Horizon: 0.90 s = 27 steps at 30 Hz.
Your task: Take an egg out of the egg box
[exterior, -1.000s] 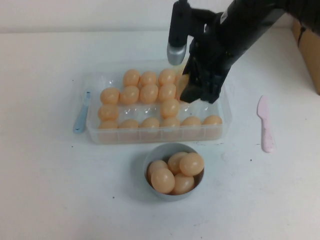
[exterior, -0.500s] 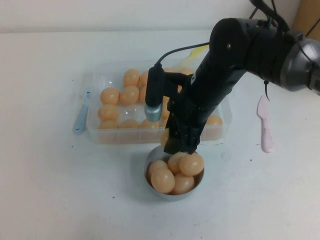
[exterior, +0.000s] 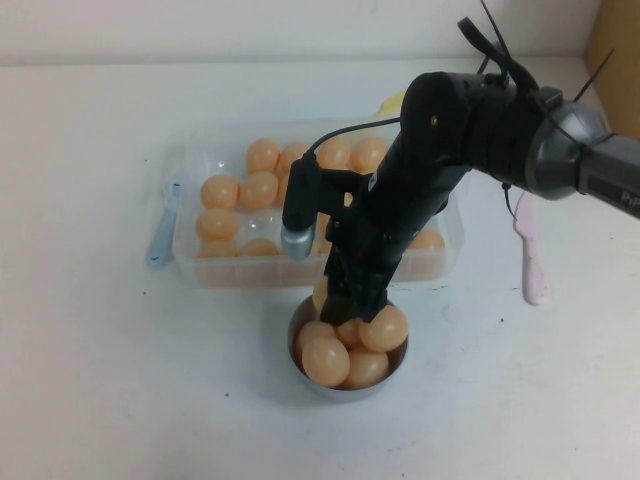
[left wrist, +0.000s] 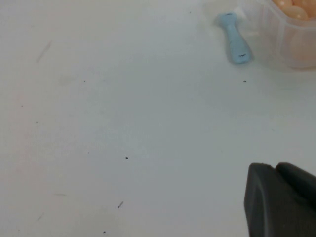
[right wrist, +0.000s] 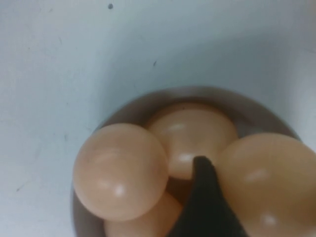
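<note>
Since the earlier frame the right arm is reaching lower, and the right pincer [exterior: 355, 300] has gone from the near wall of the egg box [exterior: 185, 255] down to the far edge of the small grey bowl [exterior: 296, 322]. Now it is standing just over the heap of eggs [exterior: 326, 360] inside this bowl. One egg [exterior: 321, 294] is showing at the left side of the pincer, above the far rim of the bowl and just in front of the egg box, so it is already outside the box. I cannot tell whether the pincer is holding this egg or letting it go, because the arm is partly covering that place, and I cannot tell how wide the pincer is standing. In the right wrist view a dark tip of the pincer is pointing down between two of the eggs lying in the bowl [right wrist: 118, 114].

Many more eggs [exterior: 260, 188] are lying in the egg box, mostly along its far and left parts. A blue spoon [exterior: 162, 228] is lying on the worktop [exterior: 100, 380] just beside the left wall of the box, and a pink knife [exterior: 530, 250] is lying to the right of the box.

The left pincer [left wrist: 281, 202] is hanging over bare worktop, well apart from the box, and only a dark corner of it is showing, so I cannot tell its state
</note>
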{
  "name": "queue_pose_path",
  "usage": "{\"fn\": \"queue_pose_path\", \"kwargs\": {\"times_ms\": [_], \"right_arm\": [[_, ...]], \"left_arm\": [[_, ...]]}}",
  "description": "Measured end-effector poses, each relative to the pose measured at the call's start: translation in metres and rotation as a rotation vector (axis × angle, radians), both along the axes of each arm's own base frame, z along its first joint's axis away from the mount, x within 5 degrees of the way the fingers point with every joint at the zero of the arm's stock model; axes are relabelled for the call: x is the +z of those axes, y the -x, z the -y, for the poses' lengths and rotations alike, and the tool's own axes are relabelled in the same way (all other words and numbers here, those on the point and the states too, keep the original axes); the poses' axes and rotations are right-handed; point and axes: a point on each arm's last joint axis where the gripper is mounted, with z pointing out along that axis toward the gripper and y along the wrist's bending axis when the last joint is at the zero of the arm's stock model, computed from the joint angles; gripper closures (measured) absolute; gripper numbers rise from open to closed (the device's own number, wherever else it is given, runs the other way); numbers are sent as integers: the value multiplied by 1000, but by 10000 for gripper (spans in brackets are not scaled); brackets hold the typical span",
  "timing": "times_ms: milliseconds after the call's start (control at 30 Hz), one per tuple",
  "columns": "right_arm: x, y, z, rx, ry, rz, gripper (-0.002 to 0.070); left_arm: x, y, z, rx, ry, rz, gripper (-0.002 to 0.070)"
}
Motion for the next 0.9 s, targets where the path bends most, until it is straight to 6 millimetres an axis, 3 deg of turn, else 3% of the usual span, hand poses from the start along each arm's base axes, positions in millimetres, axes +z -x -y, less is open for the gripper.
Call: {"fn": "queue_pose_path", "kwargs": {"times_ms": [267, 433, 567, 700, 900], "right_arm": [[4, 2, 3, 11, 17, 2, 230], [36, 13, 16, 6, 14, 12, 253], [68, 27, 28, -60, -8, 4, 386], [89, 45, 46, -132, -44, 0, 607], [98, 91, 76, -238, -198, 98, 684]], "left_arm": [[0, 0, 0, 0, 0, 0, 680], [0, 0, 0, 0, 0, -2, 679], [0, 0, 0, 0, 0, -2, 680], [0, 0, 0, 0, 0, -2, 679], [0, 0, 0, 0, 0, -2, 679]]}}
